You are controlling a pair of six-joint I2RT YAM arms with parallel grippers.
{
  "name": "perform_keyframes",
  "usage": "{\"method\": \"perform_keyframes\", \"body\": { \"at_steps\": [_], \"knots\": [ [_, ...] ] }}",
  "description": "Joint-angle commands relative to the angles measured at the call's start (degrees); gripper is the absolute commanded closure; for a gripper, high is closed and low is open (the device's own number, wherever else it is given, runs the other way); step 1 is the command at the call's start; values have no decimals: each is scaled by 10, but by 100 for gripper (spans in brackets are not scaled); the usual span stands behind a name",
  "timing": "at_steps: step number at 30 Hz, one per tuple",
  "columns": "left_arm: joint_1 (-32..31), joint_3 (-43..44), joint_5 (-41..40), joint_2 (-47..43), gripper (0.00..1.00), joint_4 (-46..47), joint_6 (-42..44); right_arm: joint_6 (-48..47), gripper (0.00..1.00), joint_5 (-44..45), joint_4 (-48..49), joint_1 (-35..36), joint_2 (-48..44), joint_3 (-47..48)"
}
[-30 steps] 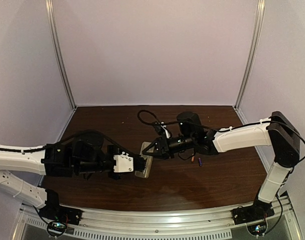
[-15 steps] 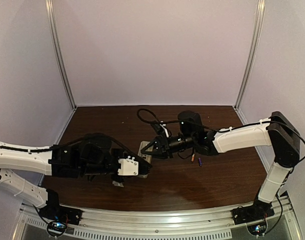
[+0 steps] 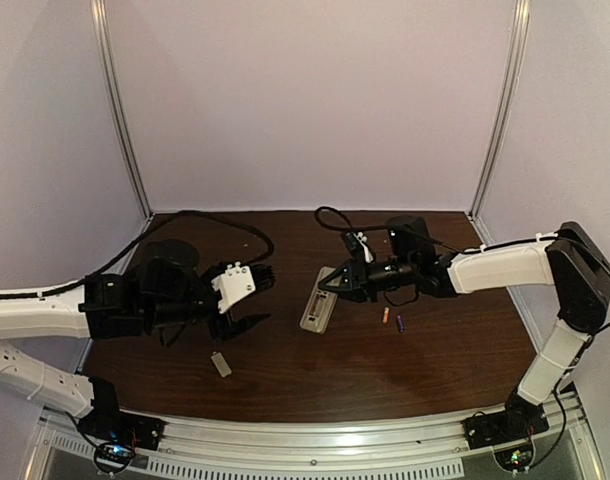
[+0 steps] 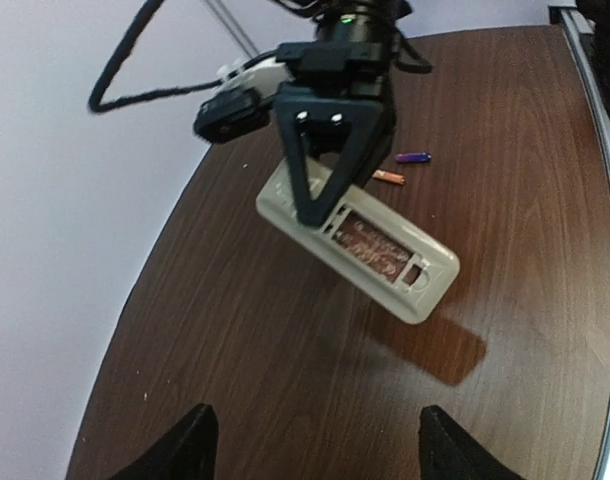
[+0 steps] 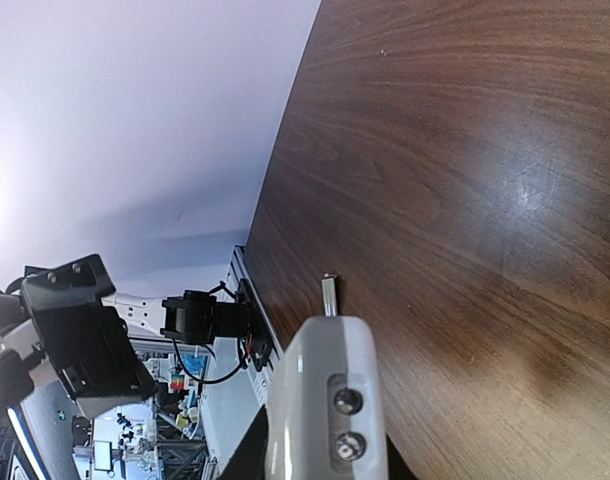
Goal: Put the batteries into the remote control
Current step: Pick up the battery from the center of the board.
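Note:
The remote control (image 3: 318, 298) is a beige-grey handset with its back up and its recessed battery bay uncovered. My right gripper (image 3: 337, 285) is shut on its far end and holds it tilted a little above the table; the left wrist view shows this (image 4: 360, 235), with a shadow below. In the right wrist view the remote's end (image 5: 330, 410) fills the space between my jaws. Two batteries lie on the table right of the remote, one orange (image 3: 385, 315) (image 4: 389, 177), one purple (image 3: 400, 323) (image 4: 413, 157). My left gripper (image 3: 251, 300) (image 4: 320, 450) is open and empty, left of the remote.
A small flat grey cover piece (image 3: 221, 364) lies on the table near the front, below my left gripper; it also shows in the right wrist view (image 5: 329, 295). White walls and metal posts close the table at the back and sides.
My left gripper has let go of the remote, opened and drawn back left. The grey cover piece now lies on the table. My right gripper has carried the remote slightly right.

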Motion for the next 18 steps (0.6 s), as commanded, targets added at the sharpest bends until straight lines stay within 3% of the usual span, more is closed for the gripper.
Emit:
{"method": "perform_keyframes", "body": {
  "at_steps": [1,6,9,14,18],
  "knots": [
    [45,54,34,19,28,-4,-127,-38,100,19,-20,-38,-64,-25],
    [55,134,47,148,30,-21,-187,-72,100,24,-61,-101,-133,-58],
    [59,191,72,233,37,-27,-235,-96,100,36,-102,-146,-179,-73],
    [59,257,152,342,41,14,-299,-127,100,56,-173,-232,-245,-102],
    [51,314,145,414,43,44,-349,-139,100,53,-194,-282,-276,-127]
  ]
}}
